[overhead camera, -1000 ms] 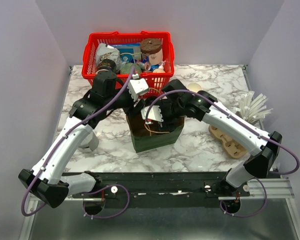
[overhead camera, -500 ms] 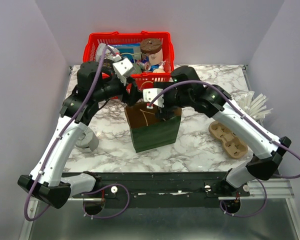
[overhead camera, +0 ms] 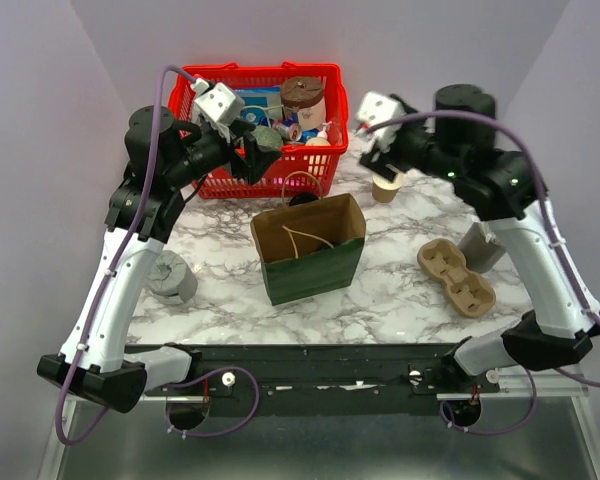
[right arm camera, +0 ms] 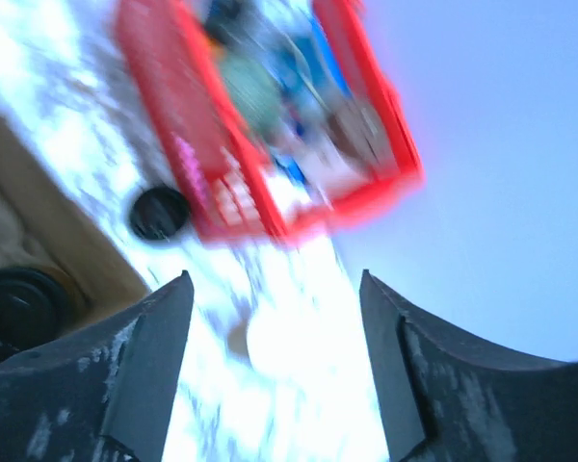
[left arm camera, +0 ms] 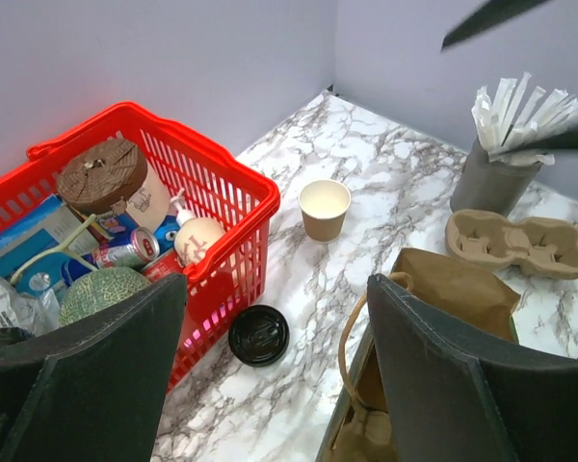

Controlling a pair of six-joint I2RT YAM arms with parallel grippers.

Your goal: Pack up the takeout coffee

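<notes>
As I stand by the marble counter [overhead camera: 400,290], the biggest thing on it is the red basket [overhead camera: 310,170] at the far edge, filled with groceries. Near the middle stands the green paper bag [overhead camera: 315,270], upright, with its mouth open. The left claw [overhead camera: 258,150] hangs over the front of the basket, fingers spread wide and nothing between them. The right claw [overhead camera: 385,160] is spread wide too and holds nothing. It hangs close by a paper cup [overhead camera: 385,187]. Right of the bag lies the brown pulp carrier [overhead camera: 458,275]. The paper cup stands upright on the counter, just right of the basket and behind the bag, and its white inside shows. A black lid [overhead camera: 302,199] lies flat between basket and bag.
</notes>
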